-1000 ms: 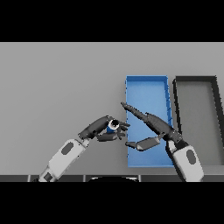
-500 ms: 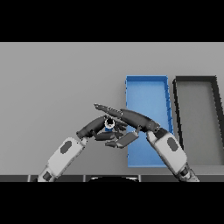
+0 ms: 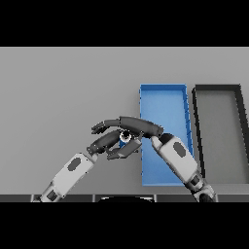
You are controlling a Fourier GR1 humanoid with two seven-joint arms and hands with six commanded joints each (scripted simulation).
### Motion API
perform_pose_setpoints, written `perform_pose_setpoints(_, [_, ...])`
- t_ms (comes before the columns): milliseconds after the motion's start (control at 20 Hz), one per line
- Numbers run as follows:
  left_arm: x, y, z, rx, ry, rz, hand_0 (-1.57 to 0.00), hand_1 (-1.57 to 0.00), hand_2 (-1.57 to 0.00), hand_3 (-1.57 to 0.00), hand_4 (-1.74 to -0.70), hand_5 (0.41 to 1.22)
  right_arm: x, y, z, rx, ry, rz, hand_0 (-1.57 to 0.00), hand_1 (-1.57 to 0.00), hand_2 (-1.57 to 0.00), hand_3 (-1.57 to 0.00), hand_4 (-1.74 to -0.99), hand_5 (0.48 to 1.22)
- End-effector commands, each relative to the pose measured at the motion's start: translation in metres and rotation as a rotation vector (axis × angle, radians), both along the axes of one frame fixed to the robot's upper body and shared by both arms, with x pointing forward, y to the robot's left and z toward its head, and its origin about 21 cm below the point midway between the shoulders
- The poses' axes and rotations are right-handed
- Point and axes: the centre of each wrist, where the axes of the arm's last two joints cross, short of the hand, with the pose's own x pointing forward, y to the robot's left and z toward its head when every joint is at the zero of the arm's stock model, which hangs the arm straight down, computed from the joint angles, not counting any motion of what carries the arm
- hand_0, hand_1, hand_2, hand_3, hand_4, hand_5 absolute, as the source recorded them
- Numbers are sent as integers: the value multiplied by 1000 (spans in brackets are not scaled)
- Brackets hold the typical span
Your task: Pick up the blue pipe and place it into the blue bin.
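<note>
The blue pipe (image 3: 125, 137) is a small piece with a pale, dark-ringed end, held above the table just left of the blue bin (image 3: 165, 104). My left hand (image 3: 102, 142) reaches in from the lower left with its fingers curled on the pipe. My right hand (image 3: 138, 126) stretches leftwards across the bin's left wall. Its long fingers lie over the pipe and its thumb runs under it, both fairly straight. Most of the pipe is hidden between the two hands.
A dark grey bin (image 3: 219, 126) stands right beside the blue bin, on its right. My right forearm (image 3: 177, 158) lies over the near part of the blue bin. Grey table (image 3: 63, 87) spreads to the left and back.
My right hand has swung left from above the blue bin and now covers the pipe in my left hand. The left hand and pipe have barely shifted.
</note>
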Motion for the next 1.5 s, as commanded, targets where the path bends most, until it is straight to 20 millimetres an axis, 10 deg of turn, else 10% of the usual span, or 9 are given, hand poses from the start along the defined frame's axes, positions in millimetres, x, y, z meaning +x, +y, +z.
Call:
perform_pose_setpoints(0, [0, 2, 0, -7, -21, 12, -879, -828, -796, -667, -1611, 1221, 1, 2, 0, 16, -1, 27, -697, -714, -714, -562, -1453, 551])
perform_pose_setpoints(100, [1, 5, 5, -68, -23, 17, -1030, -1008, -990, -623, -1658, 1192, -1, 6, -4, 28, 49, 49, -1012, -1023, -1023, -828, -1541, 604])
perform_pose_setpoints(350, [-2, 2, -1, -163, 41, 3, -1394, -1386, -1381, -550, -1714, 1212, -5, 9, -9, 91, 39, 38, -1388, -1391, -1391, -1328, -1458, 957])
perform_pose_setpoints(650, [5, -1, 3, -116, -13, -1, -1499, -1356, -1521, -505, -1734, 1219, -10, 8, -11, 99, 18, 44, -1523, -1524, -1524, -1507, -1473, 1152])
perform_pose_setpoints(750, [2, 0, 2, -100, -22, -36, -1407, -1190, -1242, -518, -1544, 1219, -13, 8, -11, 118, 31, 62, -1540, -1541, -1541, -1530, -1477, 1177])
perform_pose_setpoints(1000, [4, 7, 1, -20, -14, -88, -501, -410, -419, -170, -1110, 1184, -14, 12, -9, 85, 26, 43, -1561, -1561, -1561, -1558, -1482, 1206])
perform_pose_setpoints(1450, [8, 9, -5, 23, -36, -24, -66, -54, -55, -22, -828, 689, -17, 8, -9, 145, 21, 40, -1570, -1570, -1570, -1569, -1485, 1219])
